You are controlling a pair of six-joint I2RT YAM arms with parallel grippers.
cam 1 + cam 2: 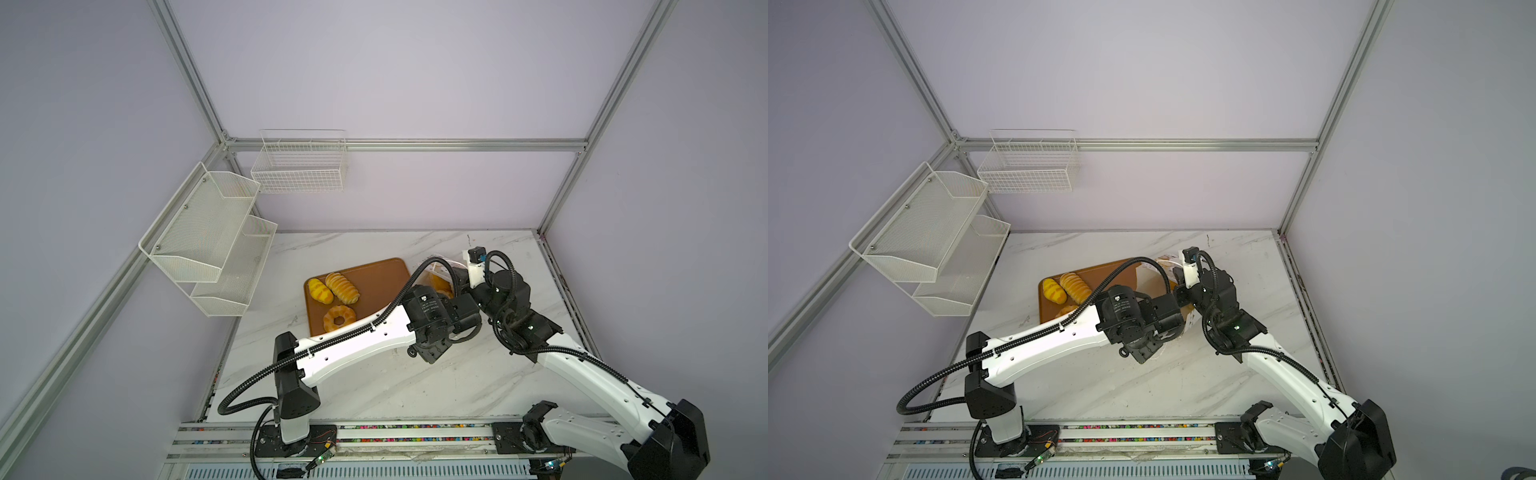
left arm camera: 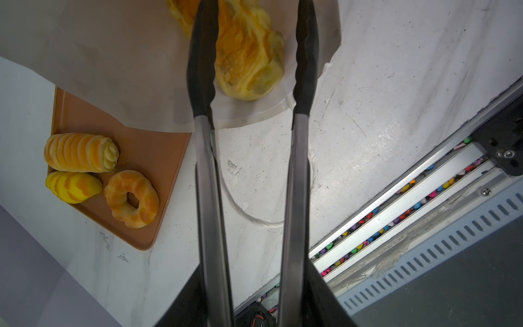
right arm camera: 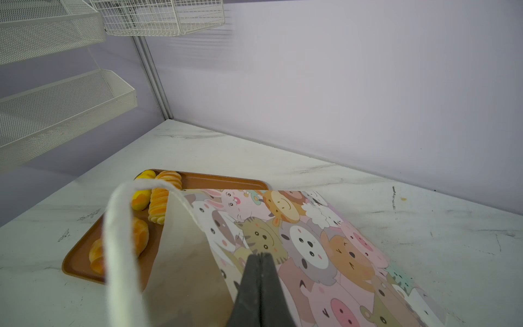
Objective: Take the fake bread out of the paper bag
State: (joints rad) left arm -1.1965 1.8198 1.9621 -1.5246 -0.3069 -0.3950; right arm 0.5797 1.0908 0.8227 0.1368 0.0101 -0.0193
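Fake bread (image 2: 249,56) lies inside paper bag (image 3: 325,254) mouth, between spread tongs of left pincer (image 2: 252,56), ungripped. Right pincer (image 3: 259,257) clenched on bag's top edge. Three pastries on brown tray (image 2: 147,153), on worktop (image 2: 382,85).

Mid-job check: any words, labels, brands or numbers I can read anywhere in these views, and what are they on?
White label on the left arm's black wrist motor: print there, too small to read.
Paper bag: cartoon animal faces only, no words.
Brown tray and fake bread: no markings visible.
Nothing else legible in any view.
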